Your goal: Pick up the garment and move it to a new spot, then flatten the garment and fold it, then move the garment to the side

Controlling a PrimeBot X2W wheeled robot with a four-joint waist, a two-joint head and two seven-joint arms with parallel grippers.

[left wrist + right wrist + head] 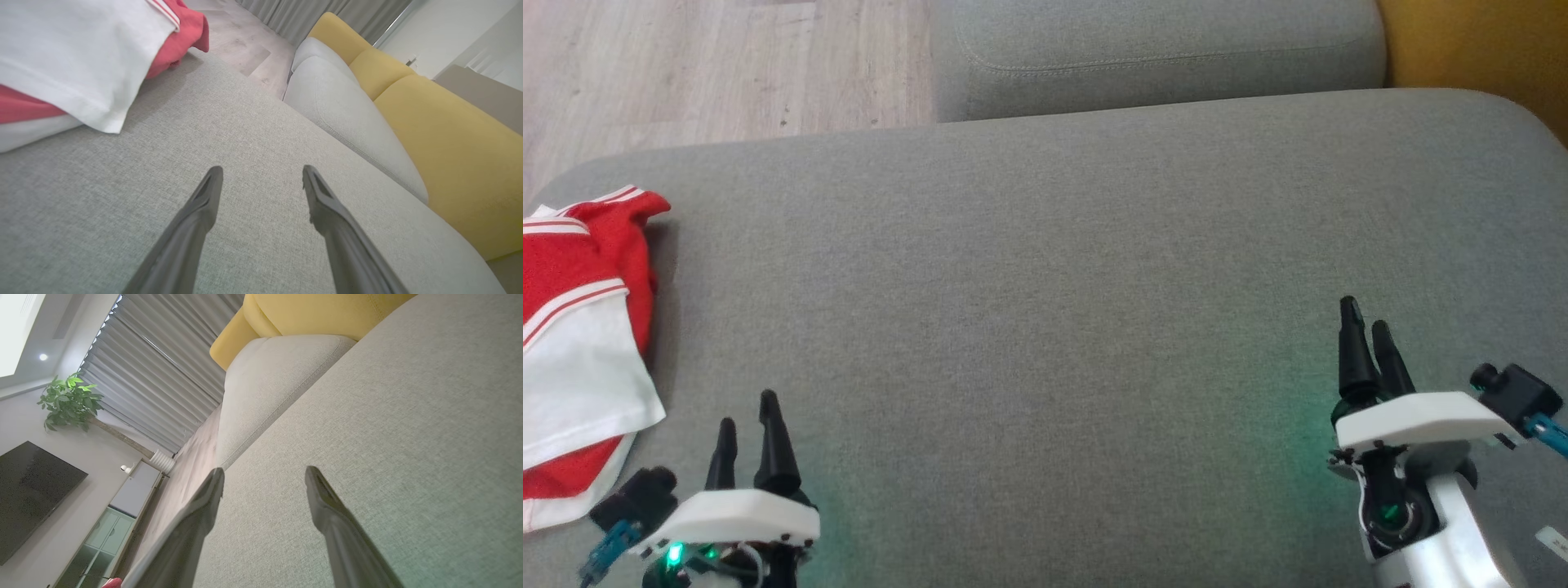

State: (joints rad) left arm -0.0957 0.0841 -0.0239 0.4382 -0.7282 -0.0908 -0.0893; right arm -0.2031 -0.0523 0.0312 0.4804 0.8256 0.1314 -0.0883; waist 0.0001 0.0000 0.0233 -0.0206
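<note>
red-and-white garment (580, 351) lay rumpled at the grey sofa cushion's (1045, 286) left edge, left gripper (747, 408) sat just beside it, fingers spread, empty, not touching, right gripper (1365, 313) was way over on the cushion's right side, spread wide too

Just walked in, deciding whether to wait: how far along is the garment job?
Done: hard to say. The shirt lies in loose layers at the left edge of the cushion, which could be the start or a folded shirt set aside. In hand: nothing; the left tool and right tool are both open and empty over the cushion. Left: if unstarted, everything.
</note>
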